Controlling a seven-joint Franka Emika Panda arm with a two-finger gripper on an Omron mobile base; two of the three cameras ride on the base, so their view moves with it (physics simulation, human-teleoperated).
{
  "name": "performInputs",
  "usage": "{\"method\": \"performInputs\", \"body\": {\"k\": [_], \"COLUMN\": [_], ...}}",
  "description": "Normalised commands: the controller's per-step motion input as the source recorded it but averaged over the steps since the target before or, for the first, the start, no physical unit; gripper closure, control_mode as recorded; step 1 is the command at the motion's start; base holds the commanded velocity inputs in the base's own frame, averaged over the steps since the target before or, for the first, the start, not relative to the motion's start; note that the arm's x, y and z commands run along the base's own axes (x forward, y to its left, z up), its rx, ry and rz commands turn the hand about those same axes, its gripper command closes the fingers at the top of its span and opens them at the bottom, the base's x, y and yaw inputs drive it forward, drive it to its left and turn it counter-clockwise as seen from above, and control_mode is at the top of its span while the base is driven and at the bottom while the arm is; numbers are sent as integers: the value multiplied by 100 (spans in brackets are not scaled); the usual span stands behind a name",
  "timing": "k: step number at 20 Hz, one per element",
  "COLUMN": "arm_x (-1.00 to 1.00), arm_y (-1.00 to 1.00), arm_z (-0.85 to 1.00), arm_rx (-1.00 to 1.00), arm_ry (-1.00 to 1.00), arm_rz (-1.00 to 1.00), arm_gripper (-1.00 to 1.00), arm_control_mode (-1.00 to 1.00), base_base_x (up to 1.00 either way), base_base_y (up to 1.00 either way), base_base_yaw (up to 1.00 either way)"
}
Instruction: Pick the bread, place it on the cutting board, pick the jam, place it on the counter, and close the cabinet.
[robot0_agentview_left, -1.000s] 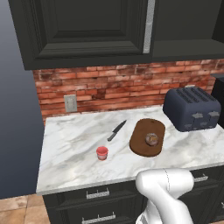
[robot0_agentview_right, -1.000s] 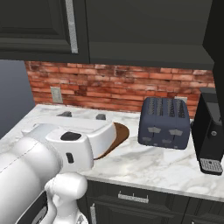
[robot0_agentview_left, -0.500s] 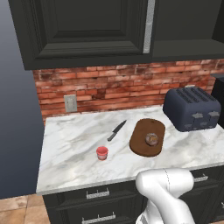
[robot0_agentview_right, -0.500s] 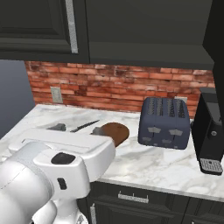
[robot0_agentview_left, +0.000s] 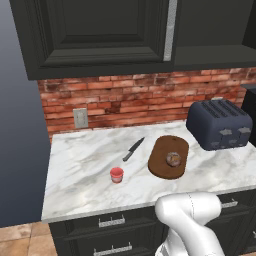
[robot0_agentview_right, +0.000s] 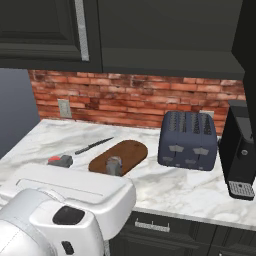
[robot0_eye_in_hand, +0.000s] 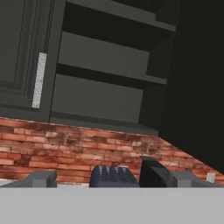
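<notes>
On the left of the counter (robot0_agentview_left: 80, 165) the jam (robot0_agentview_left: 116, 174) stands near the front edge, with a knife (robot0_agentview_left: 134, 148) just beyond it. To its right the bread (robot0_agentview_left: 173, 159) rests on the cutting board (robot0_agentview_left: 168, 156), so what appears left is shutting the cabinet (robot0_eye_in_hand: 109, 78). Its right-hand door swings wide and the shelves stand bare. A good close would get behind that door's outer face and sweep it leftward without catching the toaster (robot0_agentview_right: 187, 140) below. The arm is folded low before the counter, hand tilted up toward the shelves. The gripper (robot0_eye_in_hand: 109, 179) holds nothing, its fingers spread well apart.
</notes>
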Motion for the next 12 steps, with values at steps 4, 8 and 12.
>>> {"method": "performInputs", "body": {"k": [4, 8, 12], "arm_x": [-30, -28, -26], "arm_y": [-20, -22, -19], "arm_z": [0, 0, 0], "arm_rx": [0, 0, 0], "arm_ry": [-4, -2, 0], "arm_rz": [0, 0, 0], "arm_gripper": [-100, -100, -100], "arm_control_mode": [-100, -100, -100], "base_base_x": [0, 0, 0], "base_base_y": [0, 0, 0], "base_base_yaw": [0, 0, 0]}}
